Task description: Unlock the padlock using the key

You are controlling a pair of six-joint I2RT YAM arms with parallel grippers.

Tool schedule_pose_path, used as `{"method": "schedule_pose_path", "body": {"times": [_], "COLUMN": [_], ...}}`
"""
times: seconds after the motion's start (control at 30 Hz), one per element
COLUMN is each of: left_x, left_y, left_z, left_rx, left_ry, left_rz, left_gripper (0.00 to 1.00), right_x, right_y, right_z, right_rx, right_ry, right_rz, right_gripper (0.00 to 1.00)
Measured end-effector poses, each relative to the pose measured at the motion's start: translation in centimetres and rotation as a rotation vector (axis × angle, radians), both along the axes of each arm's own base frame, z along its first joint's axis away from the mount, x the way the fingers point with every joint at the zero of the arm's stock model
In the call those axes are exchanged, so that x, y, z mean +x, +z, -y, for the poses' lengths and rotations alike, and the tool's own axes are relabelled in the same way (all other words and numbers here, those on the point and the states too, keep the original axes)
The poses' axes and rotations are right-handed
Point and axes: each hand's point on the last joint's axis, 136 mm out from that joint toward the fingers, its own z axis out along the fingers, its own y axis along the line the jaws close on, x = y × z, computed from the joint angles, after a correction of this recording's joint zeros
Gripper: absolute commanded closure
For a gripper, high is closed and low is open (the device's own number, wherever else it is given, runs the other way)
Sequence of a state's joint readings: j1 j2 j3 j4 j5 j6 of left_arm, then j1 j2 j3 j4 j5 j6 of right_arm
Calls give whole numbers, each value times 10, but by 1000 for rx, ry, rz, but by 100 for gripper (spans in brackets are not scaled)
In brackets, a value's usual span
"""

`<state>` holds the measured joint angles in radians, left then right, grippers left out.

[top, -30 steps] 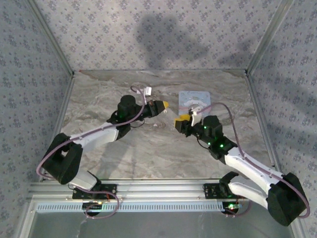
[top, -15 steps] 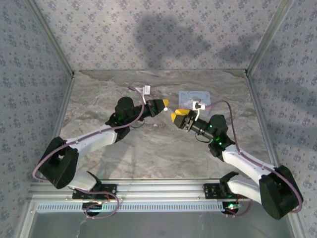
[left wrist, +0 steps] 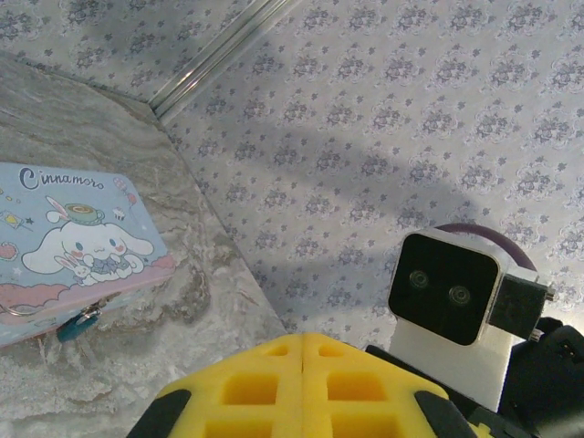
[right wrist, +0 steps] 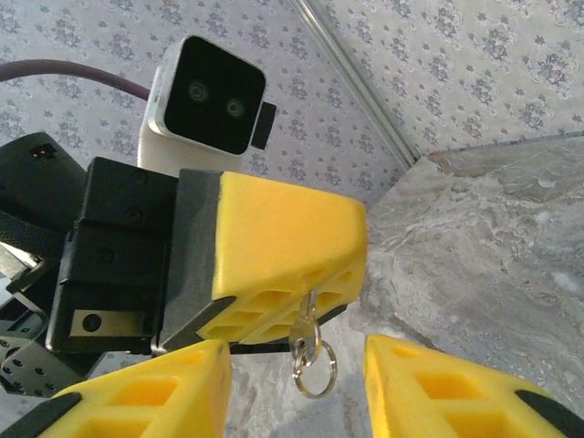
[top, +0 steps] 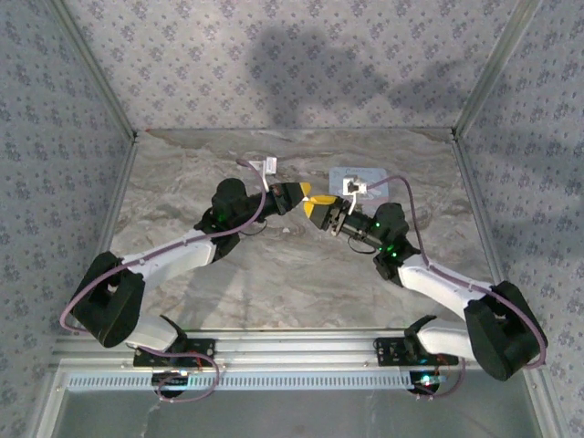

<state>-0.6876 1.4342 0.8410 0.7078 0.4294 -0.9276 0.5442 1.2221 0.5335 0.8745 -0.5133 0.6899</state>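
Right wrist: key [right wrist: 304,336] clamped in left gripper [right wrist: 292,283], hanging between spread fingers of right gripper [right wrist: 294,401]. Padlock [left wrist: 75,322] at edge of Cinnamoroll tin [left wrist: 64,237], well apart from both.

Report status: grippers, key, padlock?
Left gripper shut on key. Right gripper open, close opposite. Padlock at tin edge, untouched.

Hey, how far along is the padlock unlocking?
Done: the left claw is shut on the key. In hand: the open right claw faces it, apparently for a handover. Left: the padlock at the tin's edge is untouched, key not inserted.
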Motion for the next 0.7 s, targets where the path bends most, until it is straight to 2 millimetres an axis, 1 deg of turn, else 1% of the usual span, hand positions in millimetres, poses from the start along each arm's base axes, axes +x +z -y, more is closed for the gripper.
{"method": "schedule_pose_path", "body": {"times": [0.13,0.2,0.47,0.53,0.7], "left_x": [0,0,2,2,2], "left_y": [0,0,0,0,-2], "left_z": [0,0,-1,-1,-2], "left_rx": [0,0,0,1,4], "left_ry": [0,0,12,16,24], "left_rz": [0,0,0,1,-1], "left_gripper": [100,100,100,100,100], "right_x": [3,4,5,5,5], "right_y": [-3,-4,-5,-5,-6], "right_z": [-4,-4,-5,-4,0], "right_rx": [0,1,7,8,1], "right_ry": [4,5,5,3,-7], "right_rz": [-11,-18,-29,-35,-45], "right_gripper": [68,73,97,100,100]}}
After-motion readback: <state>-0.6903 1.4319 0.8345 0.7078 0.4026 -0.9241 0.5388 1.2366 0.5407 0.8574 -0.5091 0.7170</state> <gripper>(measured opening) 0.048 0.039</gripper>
